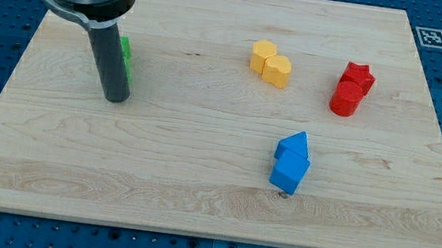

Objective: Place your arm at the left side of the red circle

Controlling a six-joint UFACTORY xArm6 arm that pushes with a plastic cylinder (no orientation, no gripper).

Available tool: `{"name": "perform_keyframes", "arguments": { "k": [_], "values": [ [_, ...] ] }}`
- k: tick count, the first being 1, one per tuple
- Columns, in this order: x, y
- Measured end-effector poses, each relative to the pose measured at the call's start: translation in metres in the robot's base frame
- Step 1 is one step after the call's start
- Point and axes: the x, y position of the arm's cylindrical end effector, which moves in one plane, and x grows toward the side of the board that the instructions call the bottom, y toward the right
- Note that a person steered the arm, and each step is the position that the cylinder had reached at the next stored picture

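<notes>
The red circle lies on the wooden board at the view's right, touching a red star just above it. My tip is at the end of the dark rod, far off at the view's left, well apart from the red circle. The rod partly hides a green block right behind it.
Two yellow blocks, a hexagon and a heart, touch each other left of the red pair. Two blue blocks sit together lower down, below and left of the red circle. The board's edge runs along the view's bottom.
</notes>
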Motion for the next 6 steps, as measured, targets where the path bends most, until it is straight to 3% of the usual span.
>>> {"name": "perform_keyframes", "arguments": {
  "k": [2, 5, 6],
  "values": [
    [-0.002, 0.0],
    [0.007, 0.08],
    [0.007, 0.08]
  ]
}}
